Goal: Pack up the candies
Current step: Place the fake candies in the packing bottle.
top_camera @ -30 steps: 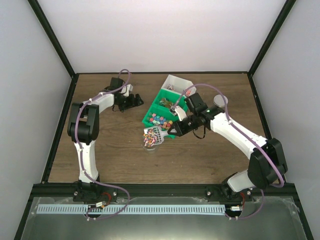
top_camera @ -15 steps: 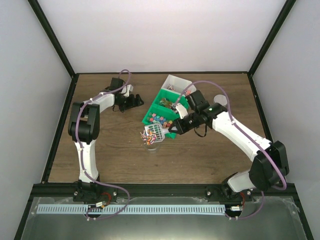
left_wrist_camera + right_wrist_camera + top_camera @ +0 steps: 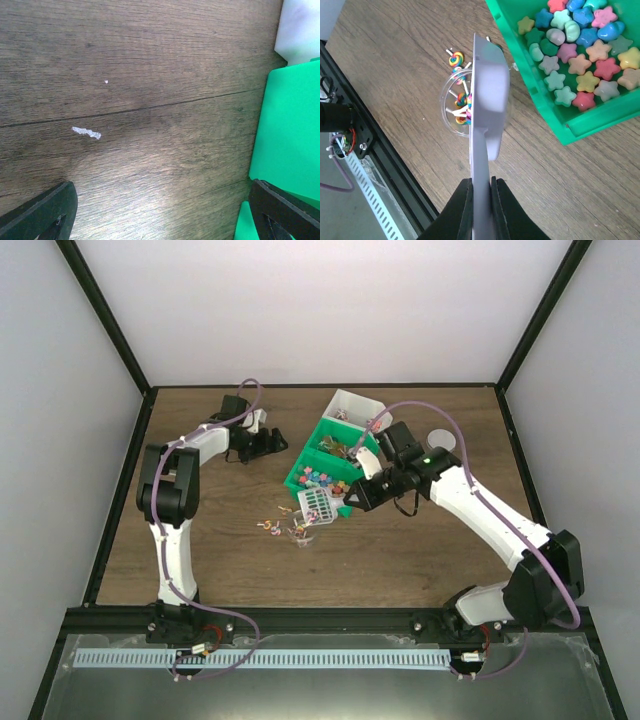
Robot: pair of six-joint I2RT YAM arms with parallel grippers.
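Nearest the arm bases stands the clear cup (image 3: 443,102) on the wooden table (image 3: 200,560), and it already holds a small cluster of swirl lollipops (image 3: 461,116); several more lollipops lie loose on the boards just left of the cup, one of them close beside its rim, so part of the load looks to have missed. Right above the cup hangs the grey scoop (image 3: 489,100), turned on its edge and apparently nearly emptied; the right gripper (image 3: 481,185), on the cup's right, has its fingers pinched narrow on the scoop's handle. Just beyond the cup sits the green bin (image 3: 570,132), with a full compartment of star candies (image 3: 580,65) and other sweets in the compartment farther back; I judge the packing only partly done, with the strays to recover and probably more scoops to come. Farther off, to the cup's far left, the left gripper (image 3: 265,443) hovers over bare wood with its fingers spread wide, holding nothing. Farthest from the cup are a white bin (image 3: 358,403) behind the green one, and a pale round disc (image 3: 440,440) to the far right.
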